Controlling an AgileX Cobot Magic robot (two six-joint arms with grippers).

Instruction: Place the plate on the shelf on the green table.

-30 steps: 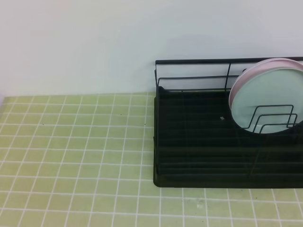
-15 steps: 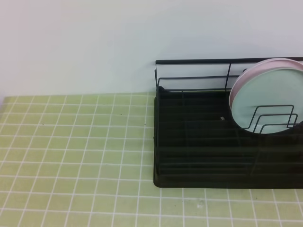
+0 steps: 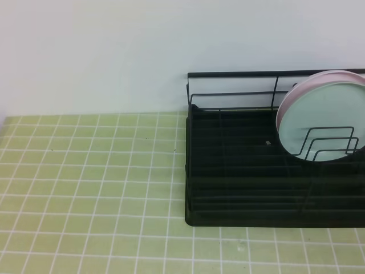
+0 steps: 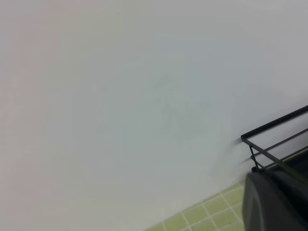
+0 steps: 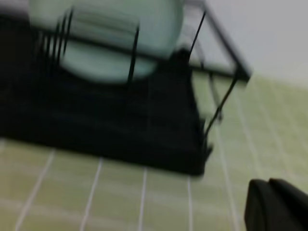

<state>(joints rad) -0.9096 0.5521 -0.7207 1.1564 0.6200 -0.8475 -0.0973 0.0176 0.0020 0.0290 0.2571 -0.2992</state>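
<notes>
Plate [image 3: 319, 117] upright in shelf [image 3: 239, 171], right end.

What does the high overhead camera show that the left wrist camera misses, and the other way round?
Only the exterior high view shows the pale blue-green plate standing upright in the black wire dish rack, the pink plate right behind it, and a wide stretch of green tiled table. Only the left wrist view shows a dark part of the robot at its lower right. Both share the white wall, a rack corner, and green tiles.
</notes>
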